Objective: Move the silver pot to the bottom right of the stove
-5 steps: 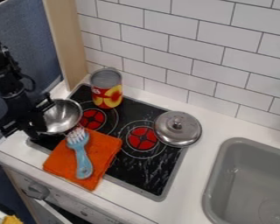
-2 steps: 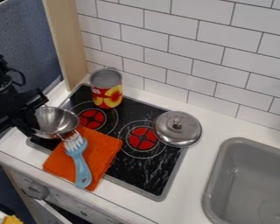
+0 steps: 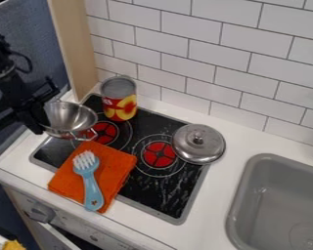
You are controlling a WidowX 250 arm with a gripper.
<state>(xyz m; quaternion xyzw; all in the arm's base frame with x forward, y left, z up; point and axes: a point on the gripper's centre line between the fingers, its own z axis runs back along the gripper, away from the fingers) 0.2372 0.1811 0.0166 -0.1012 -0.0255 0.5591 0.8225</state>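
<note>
At the stove's left side, my gripper point(image 3: 41, 116) is shut on the left edge of the silver pot point(image 3: 73, 117). The pot is tilted a little, its open top up and a wire handle towards the front right. It hangs over the back left of the black stove top point(image 3: 175, 199), left of the can and partly in front of the left red burner. The part of the pot within my gripper is hidden.
A fruit can point(image 3: 119, 99) stands at the stove's back. A silver lid point(image 3: 198, 143) lies over its right edge. An orange cloth point(image 3: 118, 167) with a blue brush point(image 3: 90, 185) covers the front left. The grey sink point(image 3: 267, 195) is at right.
The pot and my gripper moved mainly up, with only a little sideways movement. The brush has shifted a little towards the front.
</note>
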